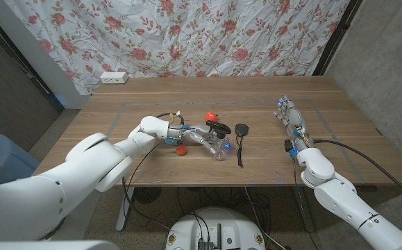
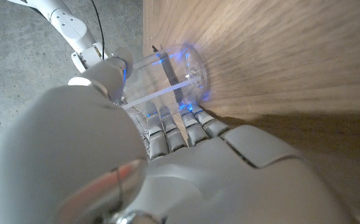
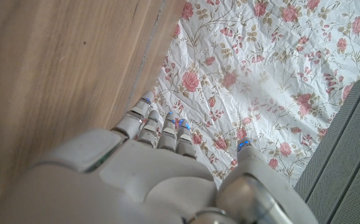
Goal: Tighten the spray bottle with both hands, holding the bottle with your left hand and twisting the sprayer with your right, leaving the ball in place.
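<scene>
We see the left hand [image 1: 195, 136] holding the clear bottle [image 1: 219, 147], maybe loosely, right hand [image 1: 289, 115] far right, open, holding nothing.

Head view: you get even, soft light, sharp on the table [image 1: 270, 90]
Left wrist: your left hand [image 2: 167, 168] is blurred; blue glare on the bottle [image 2: 173, 71]
Right wrist: bright curtain [image 3: 279, 74], blurred foreground

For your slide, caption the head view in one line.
Left hand grips clear bottle; right hand waits apart.
</scene>
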Available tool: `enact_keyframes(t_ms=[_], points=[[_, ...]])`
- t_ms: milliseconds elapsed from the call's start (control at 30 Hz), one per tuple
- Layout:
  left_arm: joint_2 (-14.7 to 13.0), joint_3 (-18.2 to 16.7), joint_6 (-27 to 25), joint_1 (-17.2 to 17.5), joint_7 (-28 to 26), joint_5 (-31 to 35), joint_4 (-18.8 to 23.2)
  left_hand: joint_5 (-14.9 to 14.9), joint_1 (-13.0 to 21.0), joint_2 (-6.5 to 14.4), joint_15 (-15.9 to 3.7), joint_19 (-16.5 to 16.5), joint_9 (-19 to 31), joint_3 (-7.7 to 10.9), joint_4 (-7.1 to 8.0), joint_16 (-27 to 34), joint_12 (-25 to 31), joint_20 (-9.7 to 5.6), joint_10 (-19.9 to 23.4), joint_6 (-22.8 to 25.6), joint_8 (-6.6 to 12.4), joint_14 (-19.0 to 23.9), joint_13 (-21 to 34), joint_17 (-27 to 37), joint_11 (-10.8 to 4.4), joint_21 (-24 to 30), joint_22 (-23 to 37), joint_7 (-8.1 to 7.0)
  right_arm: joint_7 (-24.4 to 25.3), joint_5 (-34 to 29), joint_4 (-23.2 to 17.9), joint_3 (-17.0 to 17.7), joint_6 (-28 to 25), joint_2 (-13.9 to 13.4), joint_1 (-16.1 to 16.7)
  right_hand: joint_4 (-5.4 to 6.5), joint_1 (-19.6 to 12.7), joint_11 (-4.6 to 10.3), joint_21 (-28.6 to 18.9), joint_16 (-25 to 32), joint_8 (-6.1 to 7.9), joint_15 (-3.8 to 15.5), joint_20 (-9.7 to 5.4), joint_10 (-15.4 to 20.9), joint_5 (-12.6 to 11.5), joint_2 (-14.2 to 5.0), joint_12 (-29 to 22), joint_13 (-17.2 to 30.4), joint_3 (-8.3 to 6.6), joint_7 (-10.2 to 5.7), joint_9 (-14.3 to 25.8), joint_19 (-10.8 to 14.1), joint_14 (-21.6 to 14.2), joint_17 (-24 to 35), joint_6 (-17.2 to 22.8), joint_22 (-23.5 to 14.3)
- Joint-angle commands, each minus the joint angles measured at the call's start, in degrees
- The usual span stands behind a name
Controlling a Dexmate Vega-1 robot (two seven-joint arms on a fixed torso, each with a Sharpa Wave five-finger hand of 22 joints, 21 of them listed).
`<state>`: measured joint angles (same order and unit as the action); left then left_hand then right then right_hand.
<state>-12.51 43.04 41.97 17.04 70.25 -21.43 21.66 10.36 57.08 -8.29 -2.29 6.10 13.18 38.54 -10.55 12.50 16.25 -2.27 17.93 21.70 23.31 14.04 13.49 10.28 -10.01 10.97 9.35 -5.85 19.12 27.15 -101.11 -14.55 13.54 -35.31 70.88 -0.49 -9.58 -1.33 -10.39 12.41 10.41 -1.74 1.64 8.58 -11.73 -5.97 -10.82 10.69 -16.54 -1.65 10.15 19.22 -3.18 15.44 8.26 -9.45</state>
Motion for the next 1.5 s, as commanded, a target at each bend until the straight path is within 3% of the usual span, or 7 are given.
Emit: enact_keyframes(t_ms=[33,300,1100,1267,1500], points=[[0.0,-0.53,-0.6,-0.25,-0.65,-0.15,-0.29,-0.06,1.71,0.06,-8.14,1.14,0.68,-1.06,0.08,0.84,0.92,-5.94,1.7,1.55,1.46,2.38,0.9,0.25,-0.39,-0.05,0.19,-0.1,0.02,0.24,0.17,0.06,-0.48,0.02,-0.27,-0.33,0.33,0.06,-0.39,0.17,0.29,0.2,0.45,-0.3,0.13,-0.09,-0.2,0.12,-0.09,-0.08,0.09,-0.13,-0.13,-0.03,-0.2,-0.2],[-0.63,-1.16,-1.26,-0.84,-1.74,-0.4,-0.29,-0.02,3.04,0.72,-8.46,2.3,1.51,-2.78,0.35,1.42,2.26,-6.09,4.63,3.49,3.55,4.61,2.16,0.58,-0.65,0.06,0.21,-0.15,-0.11,0.25,-0.04,-0.05,-1.1,-0.21,-0.82,-0.41,0.4,0.01,-0.4,0.17,0.3,0.22,0.48,-0.37,0.12,-0.18,-0.19,0.11,-0.1,-0.05,0.09,-0.11,-0.07,-0.06,-0.23,-0.2],[-1.72,-3.74,-0.95,-1.44,0.42,-3.28,2.41,0.3,3.66,2.97,-9.23,4.3,2.97,-6.09,1.08,2.9,3.84,-5.73,7.6,4.99,6.55,7.82,4.52,1.53,-0.98,0.21,0.28,-0.04,-1.25,0.27,1.54,-0.94,-0.37,0.38,-3.3,-0.73,0.57,0.01,-0.4,0.26,0.42,0.3,0.45,-0.24,0.09,-0.45,-0.28,0.11,-0.19,0.08,0.09,-0.11,-0.14,-0.18,0.07,-0.2],[-3.28,-3.82,-2.48,-0.05,0.01,-3.78,6.76,0.38,3.6,3.49,-9.11,4.61,3.27,-6.84,1.19,3.14,4.39,-5.56,8.68,4.97,7.07,8.14,5.05,1.73,-0.87,0.22,0.3,-0.09,-1.42,0.2,0.8,-0.85,-0.69,-0.11,-3.31,-0.8,0.58,0.0,-0.41,0.27,0.46,0.35,0.42,-0.15,0.09,-0.48,-0.31,0.11,-0.2,0.18,0.09,-0.1,-0.14,-0.2,0.18,-0.21],[-8.18,-3.07,-8.82,3.64,-5.15,-3.14,19.32,0.49,3.35,4.19,-9.01,5.01,3.62,-7.81,1.37,3.62,4.76,-5.33,9.22,5.13,7.77,8.97,5.7,1.99,-0.98,0.24,0.32,-0.12,-2.17,0.54,-0.65,-0.46,-1.69,-1.32,-3.27,-0.84,0.64,-0.05,-0.42,0.3,0.47,0.22,0.39,-0.14,0.07,-0.64,-0.31,0.11,-0.25,0.21,0.09,-0.07,-0.14,-0.21,0.23,-0.21]])
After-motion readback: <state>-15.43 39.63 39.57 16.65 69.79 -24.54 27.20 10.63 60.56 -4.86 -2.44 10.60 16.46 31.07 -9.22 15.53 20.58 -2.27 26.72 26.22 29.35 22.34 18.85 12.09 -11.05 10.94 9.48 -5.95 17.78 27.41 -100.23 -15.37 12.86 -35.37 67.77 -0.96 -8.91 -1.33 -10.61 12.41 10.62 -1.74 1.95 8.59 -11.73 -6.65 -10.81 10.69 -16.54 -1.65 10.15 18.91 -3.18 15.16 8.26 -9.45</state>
